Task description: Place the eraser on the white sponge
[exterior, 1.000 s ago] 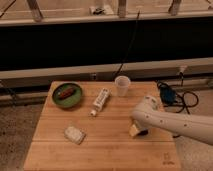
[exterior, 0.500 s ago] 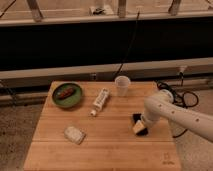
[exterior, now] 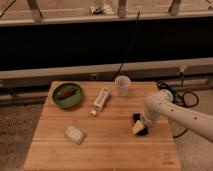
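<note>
The white sponge (exterior: pixel 74 134) lies flat on the wooden table (exterior: pixel 105 150) at the front left. My gripper (exterior: pixel 139 124) is at the right side of the table, low over the board, at the end of the white arm (exterior: pixel 172 112) coming from the right. A dark and yellow block, likely the eraser (exterior: pixel 138 127), sits at the gripper's tip. It is far to the right of the sponge.
A green bowl (exterior: pixel 67 94) with a brown item stands at the back left. A white tube (exterior: pixel 101 99) lies in the middle back. A clear plastic cup (exterior: pixel 122 85) stands at the back centre-right. Cables (exterior: pixel 187 97) hang off the table's right edge.
The arm has turned a little, almost on the spot. The gripper with the dark and yellow block has stayed near the right-centre of the table.
</note>
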{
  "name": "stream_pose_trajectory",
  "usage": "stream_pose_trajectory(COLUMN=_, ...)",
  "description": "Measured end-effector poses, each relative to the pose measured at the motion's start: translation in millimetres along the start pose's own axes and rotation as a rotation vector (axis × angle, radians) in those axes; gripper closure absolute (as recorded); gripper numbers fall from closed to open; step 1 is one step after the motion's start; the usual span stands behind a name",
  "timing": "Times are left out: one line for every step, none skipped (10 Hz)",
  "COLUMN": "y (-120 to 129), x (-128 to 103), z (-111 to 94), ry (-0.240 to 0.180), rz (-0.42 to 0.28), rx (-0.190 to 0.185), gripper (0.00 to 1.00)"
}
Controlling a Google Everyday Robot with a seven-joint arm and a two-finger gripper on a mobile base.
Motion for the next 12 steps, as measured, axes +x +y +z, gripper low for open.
stream_pose_trajectory(y=-1, x=0, z=2, ry=-0.005, rz=-0.004, rx=-0.007, gripper=0.20)
stream_pose_trajectory(y=-3, x=-1, z=4, ry=-0.012, rz=-0.009, rx=-0.019, gripper=0.23)
stream_pose_trajectory(y=-4, x=-1, z=6, ry=-0.014, rz=-0.012, rx=-0.030, gripper=0.29)
stream_pose_trajectory(y=-5, x=-1, z=6, ry=-0.013, rz=-0.017, rx=-0.039, gripper=0.39)
stream_pose_trajectory(y=-6, x=-1, z=6, ry=-0.010, rz=-0.019, rx=-0.047, gripper=0.49)
stream_pose_trajectory(y=-8, x=0, z=4, ry=-0.003, rz=-0.026, rx=-0.056, gripper=0.62)
stream_pose_trajectory(y=-7, x=1, z=2, ry=0.003, rz=-0.025, rx=-0.059, gripper=0.72)
stream_pose_trajectory(y=-7, x=0, z=1, ry=0.004, rz=-0.023, rx=-0.060, gripper=0.80)
stream_pose_trajectory(y=-7, x=1, z=-2, ry=0.004, rz=-0.024, rx=-0.059, gripper=0.91)
stream_pose_trajectory(y=-8, x=0, z=-3, ry=0.001, rz=-0.024, rx=-0.058, gripper=0.98)
stream_pose_trajectory(y=-8, x=-1, z=-3, ry=0.000, rz=-0.026, rx=-0.059, gripper=1.00)
stream_pose_trajectory(y=-12, x=-3, z=-5, ry=0.006, rz=-0.039, rx=-0.063, gripper=1.00)
